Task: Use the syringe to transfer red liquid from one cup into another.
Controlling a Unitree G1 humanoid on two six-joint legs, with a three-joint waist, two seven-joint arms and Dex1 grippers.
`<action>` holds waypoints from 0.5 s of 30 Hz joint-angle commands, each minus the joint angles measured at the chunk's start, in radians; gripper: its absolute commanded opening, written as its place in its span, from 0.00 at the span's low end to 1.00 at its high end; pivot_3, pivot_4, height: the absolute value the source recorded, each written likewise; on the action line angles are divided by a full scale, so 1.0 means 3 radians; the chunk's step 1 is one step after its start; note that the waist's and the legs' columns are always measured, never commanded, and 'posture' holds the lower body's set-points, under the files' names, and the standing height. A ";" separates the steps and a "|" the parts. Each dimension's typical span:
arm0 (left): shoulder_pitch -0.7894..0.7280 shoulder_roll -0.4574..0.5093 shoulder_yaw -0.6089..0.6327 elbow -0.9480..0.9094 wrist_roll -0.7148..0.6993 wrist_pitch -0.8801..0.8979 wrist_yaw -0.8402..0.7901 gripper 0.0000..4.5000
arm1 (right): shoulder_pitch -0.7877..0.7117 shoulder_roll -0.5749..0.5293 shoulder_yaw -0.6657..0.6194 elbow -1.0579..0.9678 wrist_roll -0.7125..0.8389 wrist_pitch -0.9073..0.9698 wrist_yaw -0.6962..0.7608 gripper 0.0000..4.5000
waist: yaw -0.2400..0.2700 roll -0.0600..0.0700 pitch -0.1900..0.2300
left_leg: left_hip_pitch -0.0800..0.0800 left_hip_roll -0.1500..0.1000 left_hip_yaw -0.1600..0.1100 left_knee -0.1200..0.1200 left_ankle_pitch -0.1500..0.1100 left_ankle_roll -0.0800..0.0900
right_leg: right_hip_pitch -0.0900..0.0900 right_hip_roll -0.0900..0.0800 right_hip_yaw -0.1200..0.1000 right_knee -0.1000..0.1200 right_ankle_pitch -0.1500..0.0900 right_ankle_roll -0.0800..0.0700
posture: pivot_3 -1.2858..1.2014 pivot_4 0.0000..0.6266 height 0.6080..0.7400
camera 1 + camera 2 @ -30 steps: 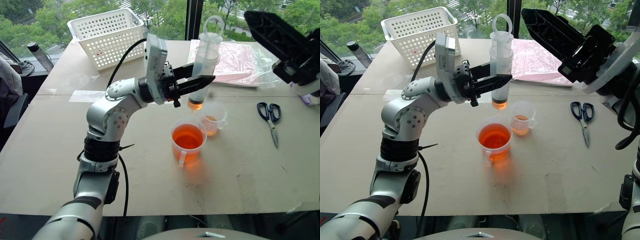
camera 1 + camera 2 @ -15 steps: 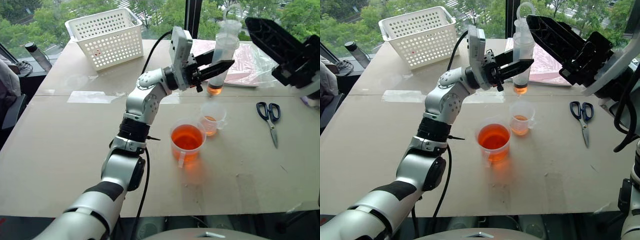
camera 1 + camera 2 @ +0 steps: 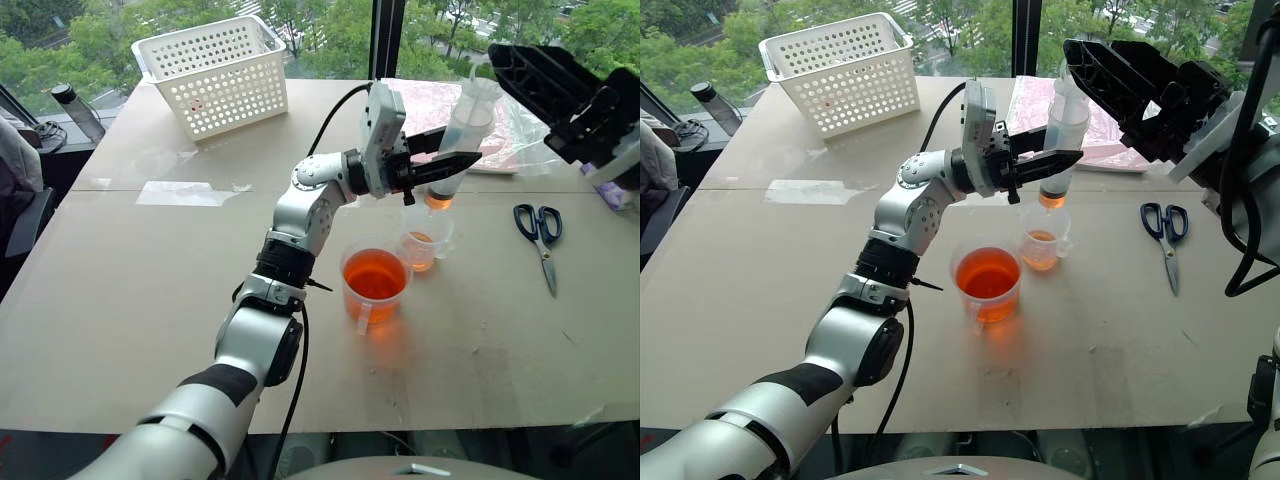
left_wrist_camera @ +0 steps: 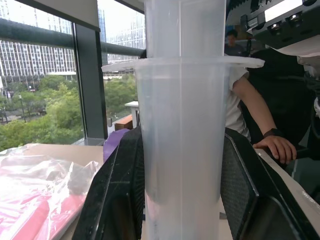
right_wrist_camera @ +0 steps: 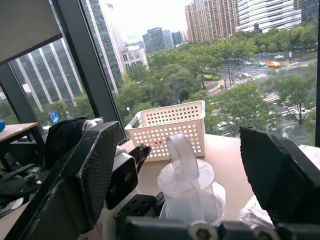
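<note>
Two cups (image 3: 376,280) (image 3: 424,240) with red liquid (image 3: 375,275)

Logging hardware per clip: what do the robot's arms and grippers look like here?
The left arm is silver-grey, in rounded jointed segments with black bands and a black cable looping along it. A pale camera box sits at its wrist. The left gripper and right gripper each have two black, wedge-shaped fingers.

You see the clear syringe (image 3: 1060,130) upright, tilted slightly, ring-ended plunger up, a little red liquid (image 3: 1052,200) near its tip, directly above the smaller cup (image 3: 1044,237). Just beside it on the table stands the larger handled cup (image 3: 988,283), partly filled orange-red.
</note>
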 commanded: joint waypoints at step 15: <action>-0.0007 -0.0082 0.0018 -0.0061 0.0097 -0.0088 0.0004 0.31 | -0.0033 -0.0078 -0.0005 0.0061 -0.0352 0.0199 0.0131 0.00 | 0.0002 0.0000 0.0000 | 0.0000 0.0000 0.0000 0.0000 0.0000 0.0000 | 0.0000 0.0000 0.0000 0.0001 0.0000 0.0000 | 0.52 0.24 1.00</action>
